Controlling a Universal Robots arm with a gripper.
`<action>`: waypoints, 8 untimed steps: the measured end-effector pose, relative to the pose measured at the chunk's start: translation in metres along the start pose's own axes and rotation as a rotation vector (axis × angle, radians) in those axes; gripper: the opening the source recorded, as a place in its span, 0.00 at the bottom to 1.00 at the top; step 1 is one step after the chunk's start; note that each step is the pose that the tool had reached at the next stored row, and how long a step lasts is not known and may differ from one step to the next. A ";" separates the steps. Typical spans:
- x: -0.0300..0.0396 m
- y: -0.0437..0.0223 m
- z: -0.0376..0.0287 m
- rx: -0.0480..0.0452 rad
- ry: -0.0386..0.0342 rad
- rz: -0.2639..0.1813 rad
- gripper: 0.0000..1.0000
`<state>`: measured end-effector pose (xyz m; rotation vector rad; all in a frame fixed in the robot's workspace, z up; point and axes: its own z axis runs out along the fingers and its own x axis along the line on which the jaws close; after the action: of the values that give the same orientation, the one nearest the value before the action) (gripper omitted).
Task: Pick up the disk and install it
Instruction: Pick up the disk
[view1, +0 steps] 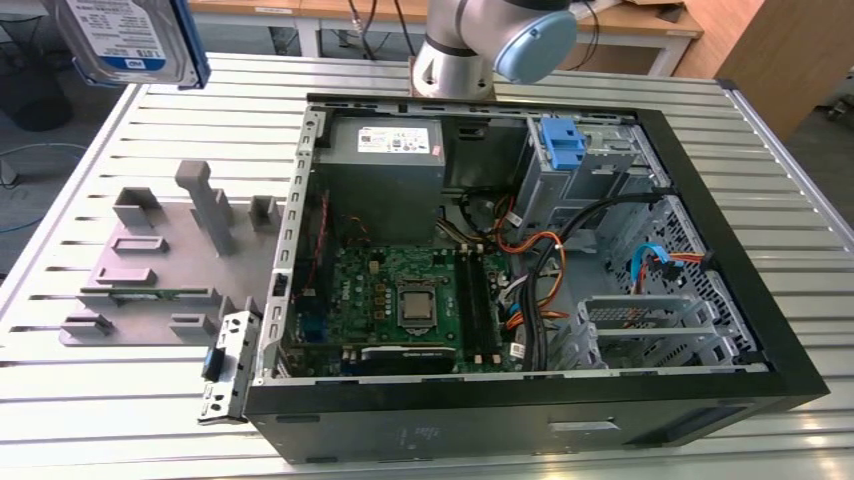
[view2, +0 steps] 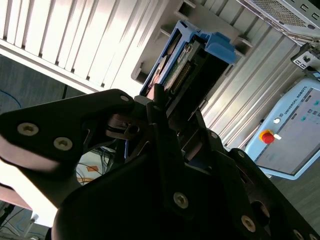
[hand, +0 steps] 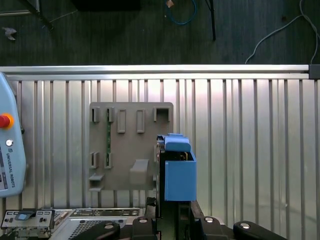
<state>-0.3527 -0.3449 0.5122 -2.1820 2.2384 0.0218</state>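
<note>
Pinching the disk (view1: 127, 40) by one end high over the table (view1: 160, 120), the gripper (view2: 175, 115) is likely risking it slipping or tilting.

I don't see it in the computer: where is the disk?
The disk is at the exterior view's upper left, held aloft by the pincer near the grey fixture plate.
</note>
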 end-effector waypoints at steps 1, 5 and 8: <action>0.0000 -0.0014 0.0000 -0.0001 0.0000 0.000 0.35; -0.0002 -0.0084 -0.0001 -0.0001 0.0001 0.000 0.35; -0.0003 -0.0131 0.0000 -0.0001 0.0001 0.000 0.35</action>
<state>-0.3395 -0.3449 0.5123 -2.1821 2.2386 0.0218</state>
